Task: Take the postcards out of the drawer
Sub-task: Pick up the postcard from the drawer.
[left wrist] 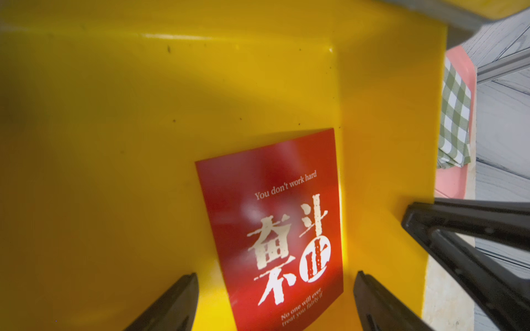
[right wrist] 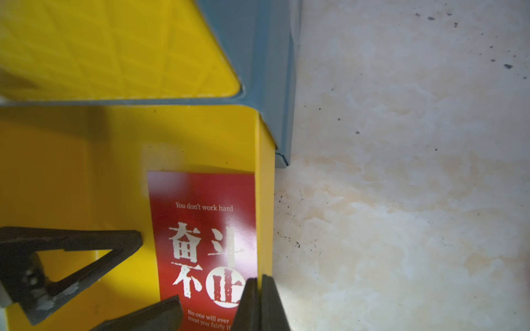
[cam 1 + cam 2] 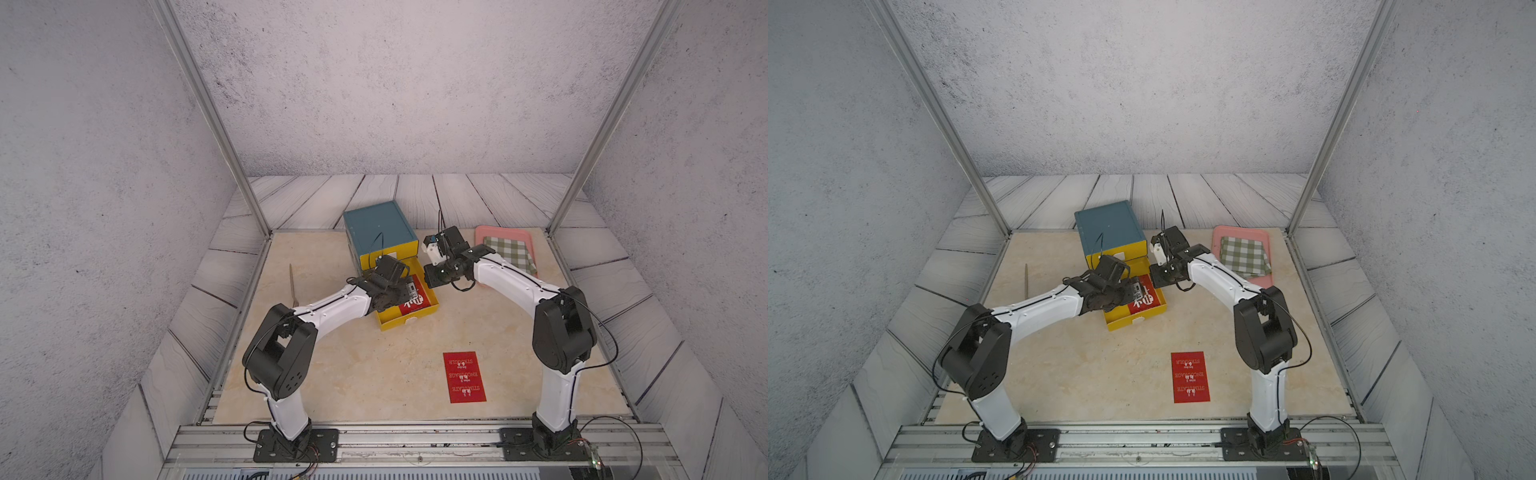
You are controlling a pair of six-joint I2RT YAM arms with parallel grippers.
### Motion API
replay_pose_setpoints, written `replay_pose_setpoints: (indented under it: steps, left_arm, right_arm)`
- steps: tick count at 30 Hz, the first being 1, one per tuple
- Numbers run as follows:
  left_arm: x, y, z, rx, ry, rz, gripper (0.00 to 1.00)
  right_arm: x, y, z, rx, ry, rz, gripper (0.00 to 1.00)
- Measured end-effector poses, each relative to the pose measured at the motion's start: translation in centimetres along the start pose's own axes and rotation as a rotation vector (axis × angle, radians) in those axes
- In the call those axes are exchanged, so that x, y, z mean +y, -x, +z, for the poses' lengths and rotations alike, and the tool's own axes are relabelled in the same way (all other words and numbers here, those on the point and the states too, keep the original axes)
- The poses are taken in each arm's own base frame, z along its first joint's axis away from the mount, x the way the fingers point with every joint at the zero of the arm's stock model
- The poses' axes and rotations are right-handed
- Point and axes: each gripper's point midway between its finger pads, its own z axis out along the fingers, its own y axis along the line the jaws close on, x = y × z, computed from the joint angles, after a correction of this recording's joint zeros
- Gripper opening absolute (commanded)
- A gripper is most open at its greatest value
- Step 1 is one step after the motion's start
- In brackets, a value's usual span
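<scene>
Nearest, a metal rail (image 3: 415,434) edges the worktop (image 3: 353,374). Behind the pulled-out yellow drawer (image 3: 395,323) stands its blue cabinet (image 3: 378,226); right of the drawer, a pink tray (image 3: 498,231) holds a checked cloth (image 3: 513,253). One red postcard (image 3: 464,377) lies on the worktop well before the drawer; another postcard (image 1: 272,223) lies inside it, by its right wall. Astride that card the left hand (image 1: 276,275) spreads wide, gripping nothing. At that wall the right hand (image 2: 259,279) is closed tight; any grip is unclear.
</scene>
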Motion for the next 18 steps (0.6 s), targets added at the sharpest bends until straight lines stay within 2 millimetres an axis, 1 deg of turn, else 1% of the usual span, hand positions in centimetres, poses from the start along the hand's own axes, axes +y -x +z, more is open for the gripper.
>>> replay_pose_setpoints:
  steps: [3, 18]
  left_arm:
    - [0.1, -0.1, 0.2, 0.005, 0.003, -0.003, 0.91]
    - [-1.1, 0.7, 0.3, -0.008, -0.024, -0.009, 0.91]
  right_arm:
    - [0.0, 0.0, 0.0, 0.000, 0.000, 0.006, 0.00]
    - [0.1, 0.4, -0.1, -0.002, -0.002, 0.057, 0.00]
